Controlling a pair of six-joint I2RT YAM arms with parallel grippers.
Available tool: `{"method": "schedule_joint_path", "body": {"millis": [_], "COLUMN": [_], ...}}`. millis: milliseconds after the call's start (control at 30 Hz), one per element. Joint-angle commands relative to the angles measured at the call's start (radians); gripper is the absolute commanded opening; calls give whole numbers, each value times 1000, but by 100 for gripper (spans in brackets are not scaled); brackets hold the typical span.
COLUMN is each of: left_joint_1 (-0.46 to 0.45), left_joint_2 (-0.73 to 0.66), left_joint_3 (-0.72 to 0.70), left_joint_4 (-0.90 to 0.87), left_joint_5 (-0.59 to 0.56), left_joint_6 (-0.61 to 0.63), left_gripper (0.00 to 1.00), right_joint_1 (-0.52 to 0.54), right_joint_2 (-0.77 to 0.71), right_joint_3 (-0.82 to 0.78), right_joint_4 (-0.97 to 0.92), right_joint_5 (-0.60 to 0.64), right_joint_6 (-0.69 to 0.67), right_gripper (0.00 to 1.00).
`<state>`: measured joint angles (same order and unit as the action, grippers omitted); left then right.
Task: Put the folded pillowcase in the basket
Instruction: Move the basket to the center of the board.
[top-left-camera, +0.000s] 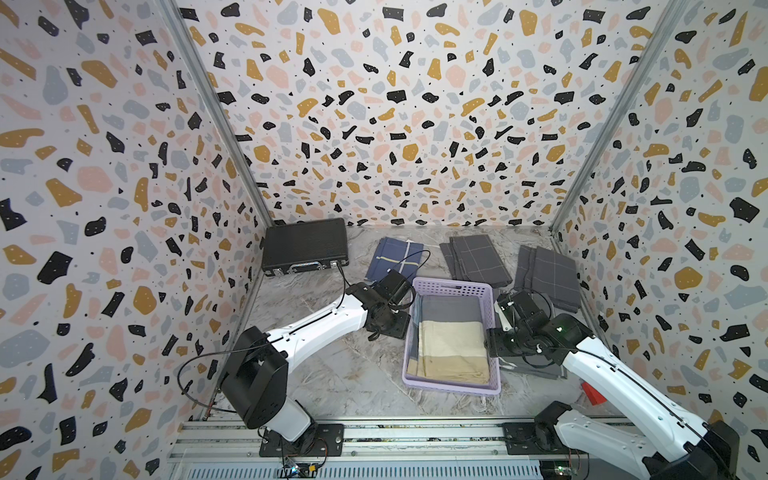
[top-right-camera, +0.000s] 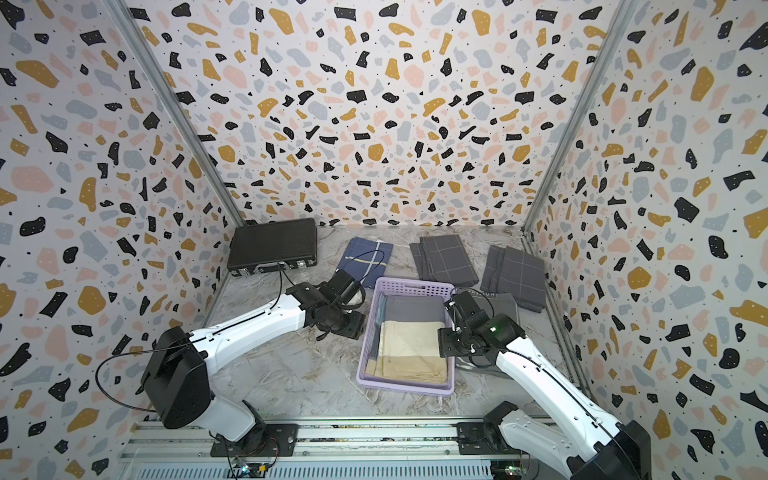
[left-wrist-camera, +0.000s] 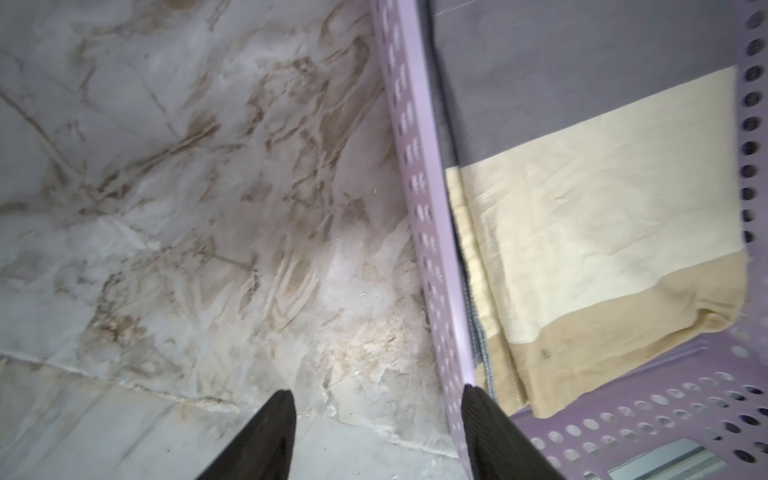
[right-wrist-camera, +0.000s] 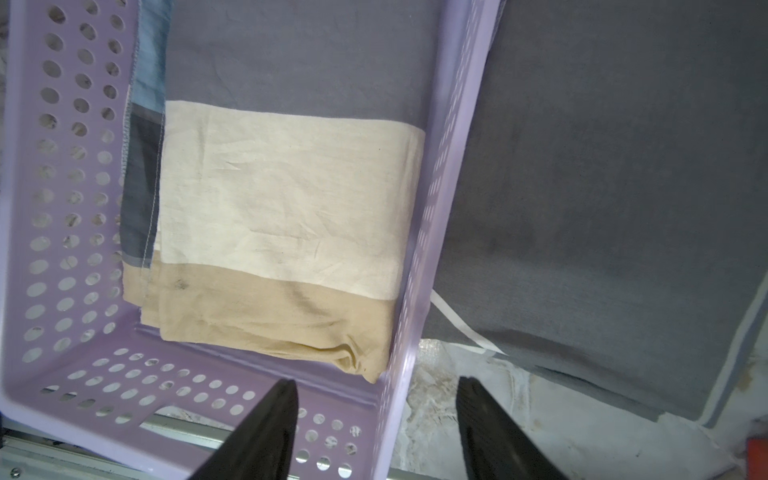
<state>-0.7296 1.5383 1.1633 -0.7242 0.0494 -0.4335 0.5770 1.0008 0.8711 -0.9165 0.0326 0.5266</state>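
The lilac basket (top-left-camera: 449, 286) (top-right-camera: 409, 286) stands in the middle of the table. The folded pillowcase (top-left-camera: 453, 340) (top-right-camera: 411, 340) (left-wrist-camera: 602, 199) (right-wrist-camera: 282, 199) lies flat inside it, banded grey, cream and tan. My left gripper (top-left-camera: 392, 328) (left-wrist-camera: 376, 395) hangs open just outside the basket's left wall (left-wrist-camera: 419, 187), one fingertip over the rim, the other over bare table. My right gripper (top-left-camera: 494, 347) (right-wrist-camera: 376, 384) is open at the basket's right wall (right-wrist-camera: 440, 187), which runs between its fingers in the wrist view. Neither holds anything.
A black hard case (top-left-camera: 305, 245) sits at the back left. A blue folded cloth (top-left-camera: 395, 257) and two grey checked folded cloths (top-left-camera: 478, 257) (top-left-camera: 548, 274) lie behind the basket. Another grey cloth (right-wrist-camera: 602, 187) lies beside the basket under my right arm. A red object (top-left-camera: 592, 392) sits front right.
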Motion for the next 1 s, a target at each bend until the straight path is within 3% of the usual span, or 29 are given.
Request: {"method": "schedule_joint_path", "body": {"millis": [0, 200, 333, 400, 533, 567, 800, 967], "left_joint_1": [2, 1, 0, 0, -1, -1, 31, 151], "left_joint_2": [-43, 11, 83, 106, 70, 46, -77, -146], "left_joint_3": [-28, -39, -44, -43, -54, -54, -33, -116], "left_joint_4": [96, 125, 164, 163, 122, 94, -199, -285], "left_joint_5": [75, 116, 138, 125, 57, 31, -175, -167], "left_joint_6": [-12, -14, -34, -40, -66, -66, 0, 5], "left_gripper": [67, 67, 61, 49, 7, 1, 0, 0], "right_joint_1": [-3, -2, -4, -5, -6, -8, -14, -20], "right_joint_2": [-12, -10, -13, -13, -9, -7, 36, 62], "right_joint_3": [-14, -20, -17, -15, -9, -9, 5, 20], "right_joint_4": [-30, -27, -28, -28, -30, -30, -2, 18], "right_joint_5": [21, 23, 37, 38, 51, 56, 64, 57], "right_joint_6": [-7, -8, -11, -10, -14, -17, -20, -19], "right_gripper": [67, 68, 68, 68, 68, 68, 68, 68]}}
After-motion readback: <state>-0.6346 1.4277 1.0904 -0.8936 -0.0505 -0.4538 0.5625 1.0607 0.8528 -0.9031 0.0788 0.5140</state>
